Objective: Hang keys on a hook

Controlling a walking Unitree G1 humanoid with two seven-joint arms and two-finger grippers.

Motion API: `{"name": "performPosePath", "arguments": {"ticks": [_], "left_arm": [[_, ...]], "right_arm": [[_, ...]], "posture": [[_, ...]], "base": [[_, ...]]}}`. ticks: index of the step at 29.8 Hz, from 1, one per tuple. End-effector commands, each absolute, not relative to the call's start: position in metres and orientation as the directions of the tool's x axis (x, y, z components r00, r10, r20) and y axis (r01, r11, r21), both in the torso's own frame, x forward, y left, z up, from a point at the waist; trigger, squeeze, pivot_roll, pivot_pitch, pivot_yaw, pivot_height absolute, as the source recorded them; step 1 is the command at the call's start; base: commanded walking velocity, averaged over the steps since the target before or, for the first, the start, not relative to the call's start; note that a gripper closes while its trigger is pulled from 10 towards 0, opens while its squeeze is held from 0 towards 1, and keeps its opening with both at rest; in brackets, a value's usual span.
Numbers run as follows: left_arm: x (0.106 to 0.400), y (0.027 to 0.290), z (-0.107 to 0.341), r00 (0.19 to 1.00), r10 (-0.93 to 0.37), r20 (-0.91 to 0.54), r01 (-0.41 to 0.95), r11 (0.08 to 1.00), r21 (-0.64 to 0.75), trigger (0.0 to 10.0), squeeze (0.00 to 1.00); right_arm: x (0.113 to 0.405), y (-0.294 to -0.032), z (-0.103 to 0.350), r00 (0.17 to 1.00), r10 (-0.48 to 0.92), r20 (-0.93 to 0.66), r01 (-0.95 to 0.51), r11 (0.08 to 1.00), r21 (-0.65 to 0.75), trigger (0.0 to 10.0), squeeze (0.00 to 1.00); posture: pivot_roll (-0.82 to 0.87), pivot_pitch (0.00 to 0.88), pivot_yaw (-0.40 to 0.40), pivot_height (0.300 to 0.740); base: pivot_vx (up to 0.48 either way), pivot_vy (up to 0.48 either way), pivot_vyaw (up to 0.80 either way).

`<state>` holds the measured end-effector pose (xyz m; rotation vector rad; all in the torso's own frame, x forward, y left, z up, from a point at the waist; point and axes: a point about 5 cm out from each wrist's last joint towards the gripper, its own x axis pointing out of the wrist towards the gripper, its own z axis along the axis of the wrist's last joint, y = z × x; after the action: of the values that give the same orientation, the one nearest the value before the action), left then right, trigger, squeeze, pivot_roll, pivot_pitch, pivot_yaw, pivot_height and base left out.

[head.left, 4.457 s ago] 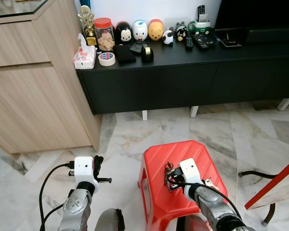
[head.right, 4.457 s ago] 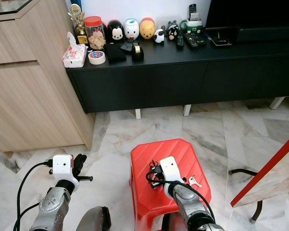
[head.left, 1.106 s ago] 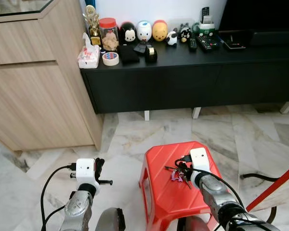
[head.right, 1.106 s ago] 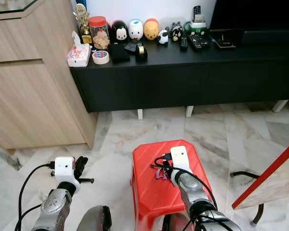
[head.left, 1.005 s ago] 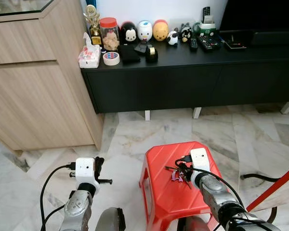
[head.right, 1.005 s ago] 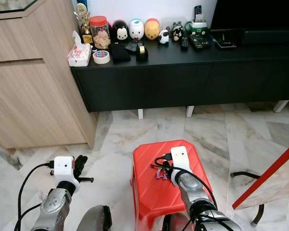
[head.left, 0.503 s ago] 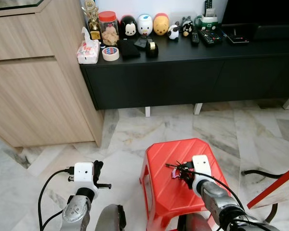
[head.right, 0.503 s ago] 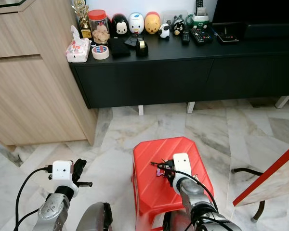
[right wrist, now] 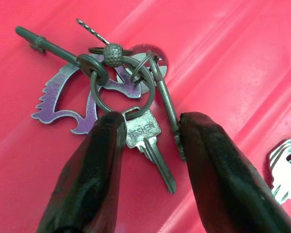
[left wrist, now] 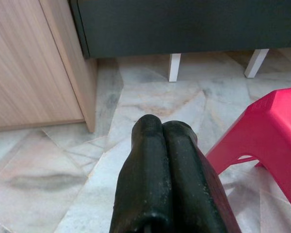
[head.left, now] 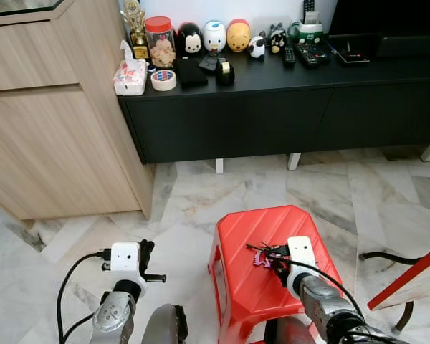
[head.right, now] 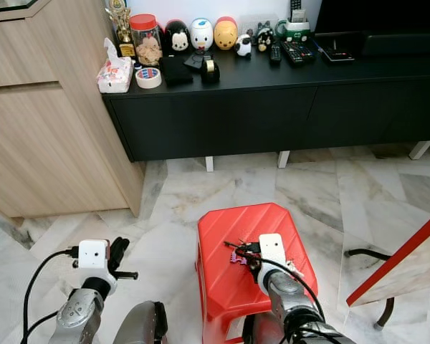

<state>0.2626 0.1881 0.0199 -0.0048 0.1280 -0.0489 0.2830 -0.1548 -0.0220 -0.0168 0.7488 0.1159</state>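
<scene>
On the red stool (head.left: 258, 287), right end effector (right wrist: 148, 126) spread, straddling flat-lying keys (right wrist: 114, 82).

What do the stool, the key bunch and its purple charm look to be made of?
Stool: glossy red moulded plastic, judging by the ribbed top and soft highlights.
Key bunch: bare grey metal, dull sheen, with a stamped blade and split rings.
Purple charm: thin flat metal, probably anodised or lacquered; matte purple with a cut outline.
Right gripper straddles the keys, jaws open.
</scene>
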Motion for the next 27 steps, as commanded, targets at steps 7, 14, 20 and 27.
{"name": "performPosePath", "arguments": {"ticks": [7, 14, 20, 27], "left_arm": [[0.261, 0.189, 0.016, 0.985, -0.065, -0.157, 0.07, 0.997, 0.026, 10.0, 0.0], [0.263, 0.19, 0.016, 0.985, -0.063, -0.161, 0.069, 0.997, 0.029, 10.0, 0.0], [0.266, 0.19, 0.017, 0.985, -0.058, -0.163, 0.065, 0.997, 0.032, 10.0, 0.0], [0.267, 0.191, 0.015, 0.984, -0.053, -0.167, 0.059, 0.998, 0.027, 10.0, 0.0]], "right_arm": [[0.263, -0.149, -0.039, 0.662, 0.118, -0.74, -0.12, 0.991, 0.051, 0.0, 0.0], [0.262, -0.146, -0.04, 0.664, 0.128, -0.737, -0.125, 0.99, 0.059, 0.0, 0.0], [0.274, -0.141, -0.029, 0.733, 0.142, -0.665, -0.117, 0.99, 0.082, 0.0, 0.0], [0.279, -0.134, -0.024, 0.764, 0.162, -0.625, -0.13, 0.987, 0.098, 0.0, 0.0]], "posture": [[0.07, 0.118, 0.013, 0.613], [0.07, 0.11, 0.012, 0.613], [0.06, 0.102, 0.01, 0.613], [0.05, 0.095, 0.009, 0.613]], "base": [[0.0, 0.0, 0.0], [0.0, 0.0, 0.0], [0.0, 0.0, 0.0], [0.0, 0.0, 0.0]]}}
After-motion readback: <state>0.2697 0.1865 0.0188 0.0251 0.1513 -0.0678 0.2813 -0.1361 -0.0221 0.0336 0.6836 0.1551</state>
